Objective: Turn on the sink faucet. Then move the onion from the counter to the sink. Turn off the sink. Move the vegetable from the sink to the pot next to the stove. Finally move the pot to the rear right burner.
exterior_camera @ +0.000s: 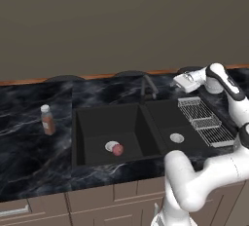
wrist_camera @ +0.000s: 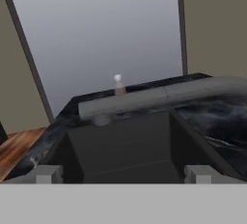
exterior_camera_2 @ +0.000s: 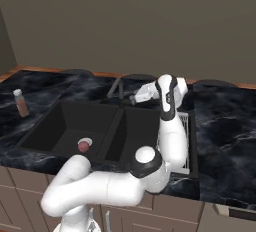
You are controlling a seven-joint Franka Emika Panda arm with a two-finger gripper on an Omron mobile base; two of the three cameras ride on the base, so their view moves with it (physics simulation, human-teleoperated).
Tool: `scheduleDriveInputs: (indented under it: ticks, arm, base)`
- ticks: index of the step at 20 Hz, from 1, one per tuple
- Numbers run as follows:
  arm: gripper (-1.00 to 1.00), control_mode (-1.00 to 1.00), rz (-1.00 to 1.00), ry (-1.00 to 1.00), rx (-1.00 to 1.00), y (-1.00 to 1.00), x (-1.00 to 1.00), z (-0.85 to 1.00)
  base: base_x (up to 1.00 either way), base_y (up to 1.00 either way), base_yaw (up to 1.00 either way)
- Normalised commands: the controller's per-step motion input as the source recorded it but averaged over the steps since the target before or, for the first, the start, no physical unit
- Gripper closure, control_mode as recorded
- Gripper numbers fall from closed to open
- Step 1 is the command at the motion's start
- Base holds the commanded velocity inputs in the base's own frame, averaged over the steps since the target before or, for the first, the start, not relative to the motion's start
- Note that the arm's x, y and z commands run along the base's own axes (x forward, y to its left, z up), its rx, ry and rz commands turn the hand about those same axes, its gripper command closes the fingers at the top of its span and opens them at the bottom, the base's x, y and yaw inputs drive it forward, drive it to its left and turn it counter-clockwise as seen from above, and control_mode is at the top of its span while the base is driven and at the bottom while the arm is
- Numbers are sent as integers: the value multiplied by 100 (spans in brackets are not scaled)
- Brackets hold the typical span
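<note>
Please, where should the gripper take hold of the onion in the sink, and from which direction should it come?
Grip the onion across its widest part, coming straight down from above. It is a small round ball lying on the floor of the left basin of the sink, beside the drain, so the walls block a sideways approach.

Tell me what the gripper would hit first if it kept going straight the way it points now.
Most likely the sink faucet: in the hand view its spout lies crosswise just ahead of the gripper, above the sink. Depth is unclear, so it might pass just under the spout and run on over the basin toward the brown bottle.

Reddish-pink onion (exterior_camera: 117,149), black sink (exterior_camera: 92,122)
</note>
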Motion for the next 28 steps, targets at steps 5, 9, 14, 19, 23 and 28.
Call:
scheduleDriveInputs:
  ticks: [5,9,14,19,23,28]
  arm:
    - [-100,-100,0,0,-1,30,-54,29]
    - [-100,-100,0,-2,-2,32,-57,33]
    - [-100,-100,0,-3,-4,35,-55,34]
    - [-100,-100,0,-2,-6,42,-44,29]
    - [-100,-100,3,-7,-12,49,-23,24]
    - [-100,-100,13,-18,-20,51,-9,22]
  base:
    - [0,0,0]
    - [0,0,0]
    - [0,0,0]
    - [0,0,0]
    - [0,0,0]
    - [0,0,0]
